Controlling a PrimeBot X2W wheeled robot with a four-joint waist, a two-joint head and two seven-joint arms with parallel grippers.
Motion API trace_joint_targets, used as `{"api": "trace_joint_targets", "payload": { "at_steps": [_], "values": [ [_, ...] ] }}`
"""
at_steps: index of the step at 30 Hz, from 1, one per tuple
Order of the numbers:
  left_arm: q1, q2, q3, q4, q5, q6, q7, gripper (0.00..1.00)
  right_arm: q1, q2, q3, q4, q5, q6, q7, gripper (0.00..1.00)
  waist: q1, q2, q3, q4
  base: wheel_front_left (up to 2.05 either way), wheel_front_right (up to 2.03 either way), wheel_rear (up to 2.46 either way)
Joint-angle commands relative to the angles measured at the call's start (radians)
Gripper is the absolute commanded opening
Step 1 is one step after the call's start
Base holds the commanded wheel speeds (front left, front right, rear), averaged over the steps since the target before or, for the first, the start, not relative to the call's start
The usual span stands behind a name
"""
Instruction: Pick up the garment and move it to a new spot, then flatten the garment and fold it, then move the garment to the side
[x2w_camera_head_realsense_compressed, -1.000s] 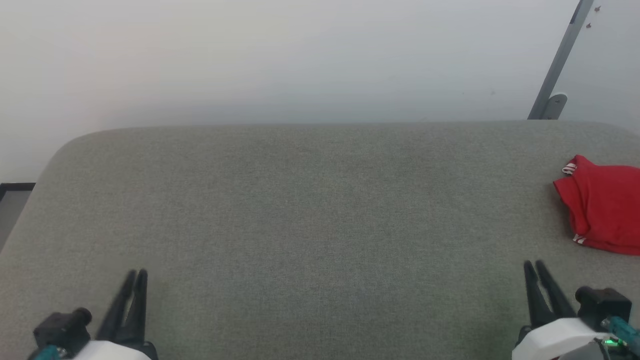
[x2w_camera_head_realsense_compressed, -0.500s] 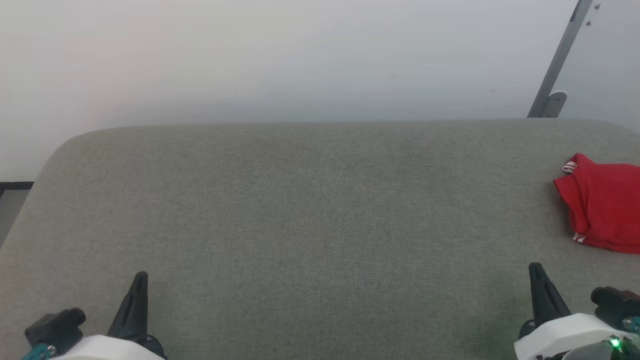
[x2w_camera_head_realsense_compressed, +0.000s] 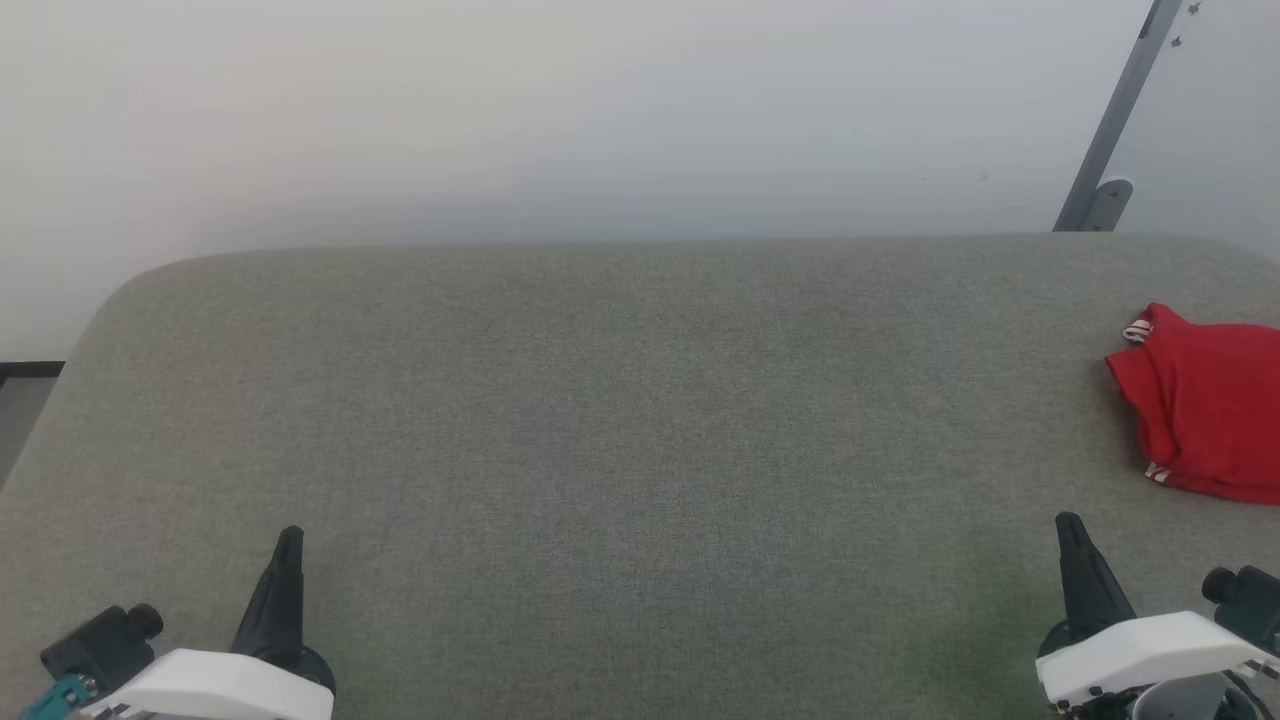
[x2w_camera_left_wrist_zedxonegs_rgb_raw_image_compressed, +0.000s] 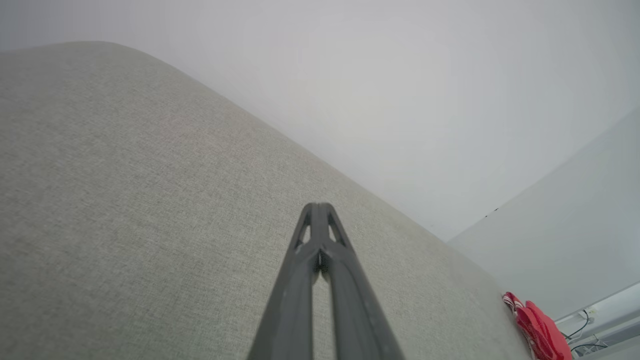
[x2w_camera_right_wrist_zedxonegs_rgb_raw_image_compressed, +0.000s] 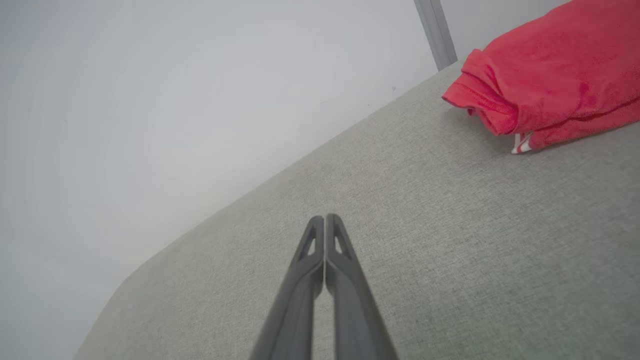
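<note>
Fingers (x2w_camera_right_wrist_zedxonegs_rgb_raw_image_compressed: 302, 290) pinched closed and empty on 2 grippers: right gripper (x2w_camera_head_realsense_compressed: 1068, 528) sits nearer the garment (x2w_camera_head_realsense_compressed: 1205, 400), bunched at the grey surface's (x2w_camera_head_realsense_compressed: 640, 400) right edge, ahead-right of its tips; left gripper (x2w_camera_head_realsense_compressed: 289, 542) well apart.

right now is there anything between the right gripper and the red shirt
Nothing: a bare stretch of grey fabric surface lies between the shut right gripper and the red shirt, as seen in the head view and the right wrist view.
</note>
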Motion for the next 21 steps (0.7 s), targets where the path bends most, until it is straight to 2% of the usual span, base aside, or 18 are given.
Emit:
{"api": "trace_joint_targets", "payload": {
  "at_steps": [1, 21],
  "values": [
    [-0.030, 0.000, 0.011, -0.010, -0.033, -0.001, 0.008, 0.00, -0.030, -0.003, 0.003, -0.019, 0.040, 0.000, 0.008, 0.00, 0.0000, -0.0001, 0.001, 0.000, 0.00, 0.00, 0.00],
    [-0.059, -0.042, 0.028, -0.006, -0.235, -0.001, 0.074, 0.00, -0.053, 0.003, 0.006, -0.019, 0.293, 0.000, 0.059, 0.00, 0.0000, -0.0001, 0.007, -0.004, 0.00, 0.00, 0.00]
  ]
}}
